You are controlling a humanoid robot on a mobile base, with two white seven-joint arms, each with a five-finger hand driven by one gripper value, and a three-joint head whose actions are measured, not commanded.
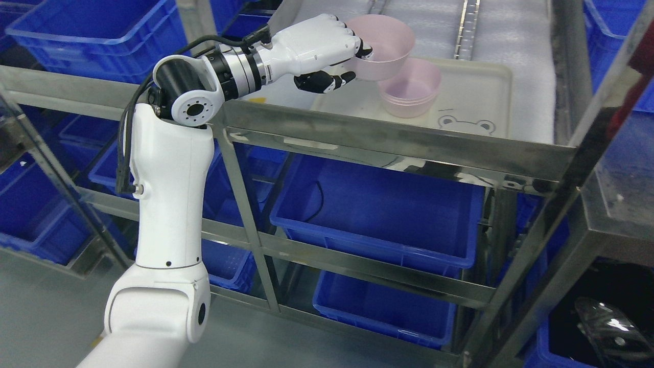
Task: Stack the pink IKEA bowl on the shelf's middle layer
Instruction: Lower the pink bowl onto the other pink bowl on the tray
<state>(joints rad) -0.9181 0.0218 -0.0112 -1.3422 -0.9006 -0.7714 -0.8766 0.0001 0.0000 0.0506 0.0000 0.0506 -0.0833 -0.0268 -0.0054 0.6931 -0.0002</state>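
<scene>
My left hand [341,60] reaches over the steel shelf's front rail and is shut on the near rim of a pink bowl [386,43]. It holds the bowl tilted in the air, just above and to the left of a stack of pink bowls [410,88]. That stack stands on a white tray [475,76] with a frog face print, on the shelf layer level with my hand. The right arm is out of view.
The steel shelf rail [388,138] runs in front of the tray. Blue plastic bins [378,209] fill the lower layers and the neighbouring racks [97,30]. A slanted steel post [587,138] stands at the right. White foam sheeting [511,30] lies behind the tray.
</scene>
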